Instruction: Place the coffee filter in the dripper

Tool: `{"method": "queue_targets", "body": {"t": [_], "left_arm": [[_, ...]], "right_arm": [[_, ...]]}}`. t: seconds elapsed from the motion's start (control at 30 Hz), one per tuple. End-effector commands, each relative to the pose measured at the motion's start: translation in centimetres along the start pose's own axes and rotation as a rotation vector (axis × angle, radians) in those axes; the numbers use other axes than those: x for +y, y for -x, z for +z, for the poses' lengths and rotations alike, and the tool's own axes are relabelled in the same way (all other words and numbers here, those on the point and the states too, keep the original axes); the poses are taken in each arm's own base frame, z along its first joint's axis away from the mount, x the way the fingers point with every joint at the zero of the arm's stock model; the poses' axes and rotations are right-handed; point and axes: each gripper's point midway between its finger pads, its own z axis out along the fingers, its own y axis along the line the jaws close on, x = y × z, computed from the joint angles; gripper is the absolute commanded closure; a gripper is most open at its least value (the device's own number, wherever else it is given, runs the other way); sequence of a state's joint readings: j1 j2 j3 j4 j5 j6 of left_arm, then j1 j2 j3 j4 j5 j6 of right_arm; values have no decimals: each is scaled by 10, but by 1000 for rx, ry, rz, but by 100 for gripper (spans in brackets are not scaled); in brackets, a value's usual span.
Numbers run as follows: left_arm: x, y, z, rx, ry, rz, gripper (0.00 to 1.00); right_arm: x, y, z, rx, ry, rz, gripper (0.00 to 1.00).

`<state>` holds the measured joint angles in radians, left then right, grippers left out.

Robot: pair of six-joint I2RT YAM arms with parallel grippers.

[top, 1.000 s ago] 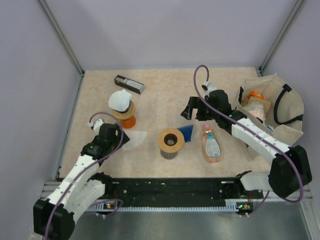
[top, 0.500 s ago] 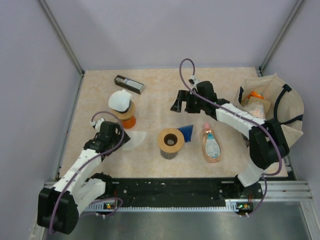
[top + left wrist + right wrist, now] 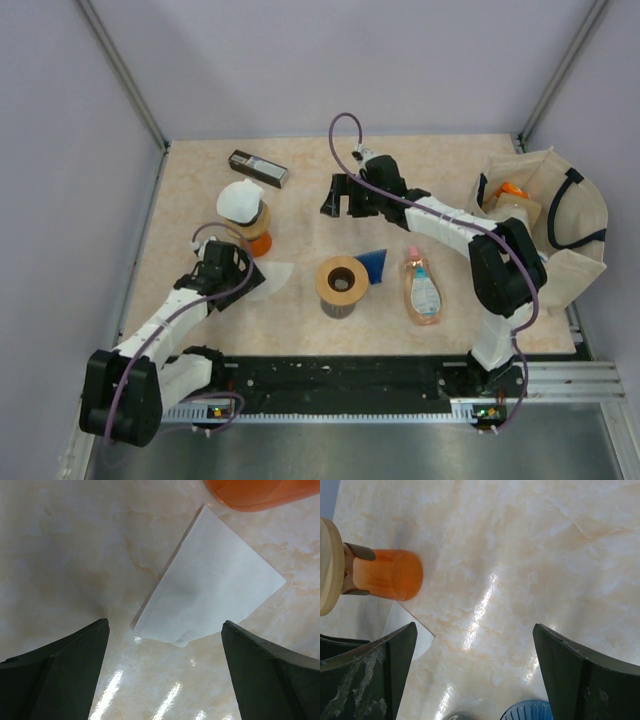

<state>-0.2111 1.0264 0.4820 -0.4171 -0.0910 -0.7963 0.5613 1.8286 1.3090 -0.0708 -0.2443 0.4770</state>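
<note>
A white paper coffee filter (image 3: 270, 279) lies flat on the table, just below an orange dripper (image 3: 256, 238) with a wooden collar and a white top. My left gripper (image 3: 236, 272) is open and low over the table at the filter's left edge. In the left wrist view the filter (image 3: 215, 585) lies just ahead of the open gripper (image 3: 165, 645), with the orange dripper's edge (image 3: 260, 492) at the top. My right gripper (image 3: 336, 197) is open and empty above the middle of the table. Its wrist view shows the orange dripper (image 3: 387, 575), a corner of the filter (image 3: 407, 635) and a blue ribbed dripper (image 3: 527, 711).
A brown cylinder (image 3: 340, 287) stands in the middle with the blue dripper (image 3: 375, 265) beside it. A soap bottle (image 3: 422, 290) lies to its right. A black box (image 3: 258, 168) is at the back left. A cloth tote bag (image 3: 560, 215) holding items sits at the right.
My right gripper has swung left and farther back, from above the soap bottle to the table's middle. My left gripper has edged forward towards the filter.
</note>
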Motion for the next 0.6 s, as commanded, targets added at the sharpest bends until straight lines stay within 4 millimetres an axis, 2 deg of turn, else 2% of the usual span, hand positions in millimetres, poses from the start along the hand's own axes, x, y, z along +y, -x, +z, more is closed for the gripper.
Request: {"method": "queue_targets", "body": {"t": [0.0,0.2,0.37,0.57], "left_arm": [[-7,2,7,2,-33,6,1],[-13,-7,12,79,-37,28,1],[-24,-24,16,183,-93,29,1],[-27,-29,19,212,-110,27,1]], "right_arm": [[16,41,4,-140,29,-56,1],[10,39,9,-139,11,-65,1],[8,36,13,-129,7,-72,1],[5,29,19,-108,12,-68,1]]}}
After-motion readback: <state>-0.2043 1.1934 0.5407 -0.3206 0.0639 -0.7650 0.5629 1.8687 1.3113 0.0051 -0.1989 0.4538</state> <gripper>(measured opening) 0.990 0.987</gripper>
